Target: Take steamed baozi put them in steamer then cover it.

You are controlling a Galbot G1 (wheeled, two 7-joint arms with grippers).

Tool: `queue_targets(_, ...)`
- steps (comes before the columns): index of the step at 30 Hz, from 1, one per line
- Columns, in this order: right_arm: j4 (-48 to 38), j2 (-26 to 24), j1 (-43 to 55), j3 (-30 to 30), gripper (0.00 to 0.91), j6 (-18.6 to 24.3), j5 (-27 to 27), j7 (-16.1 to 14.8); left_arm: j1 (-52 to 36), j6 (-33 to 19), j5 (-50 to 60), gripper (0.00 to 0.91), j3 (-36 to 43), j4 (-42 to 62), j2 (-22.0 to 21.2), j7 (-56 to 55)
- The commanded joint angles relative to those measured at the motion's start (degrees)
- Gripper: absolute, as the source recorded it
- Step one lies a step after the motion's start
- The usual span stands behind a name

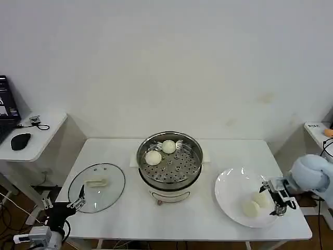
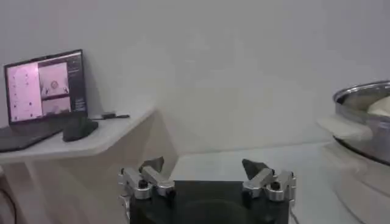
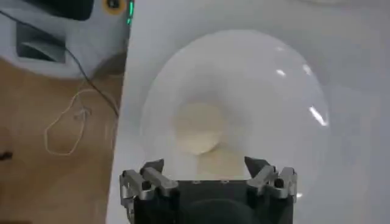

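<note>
Sitting on the plate [image 1: 229, 190], right of the steamer [image 1: 169, 161], two baozi [image 1: 251, 208] wait. They are round, so they point no way. The right hand [image 1: 277, 200] hangs just beside them, fingers spread and holding nothing; one bun lies just ahead of it. Two more baozi are inside the steamer. The cover [image 1: 97, 187] lies flat left of the steamer, near the left hand [image 1: 78, 202], also spread and holding nothing.

Four baozi [image 1: 153, 157], one steamer [image 1: 193, 176], one cover [image 1: 112, 190], apparently one plate [image 1: 229, 190]
</note>
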Motion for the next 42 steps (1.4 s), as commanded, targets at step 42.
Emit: queue_targets(42,-4.8,8.1,1.3,3.3,0.645,-0.6,-3.1,-1.1,0.1,-0.1,0.6,0.907,-0.9,0.2,-1.4,0.1)
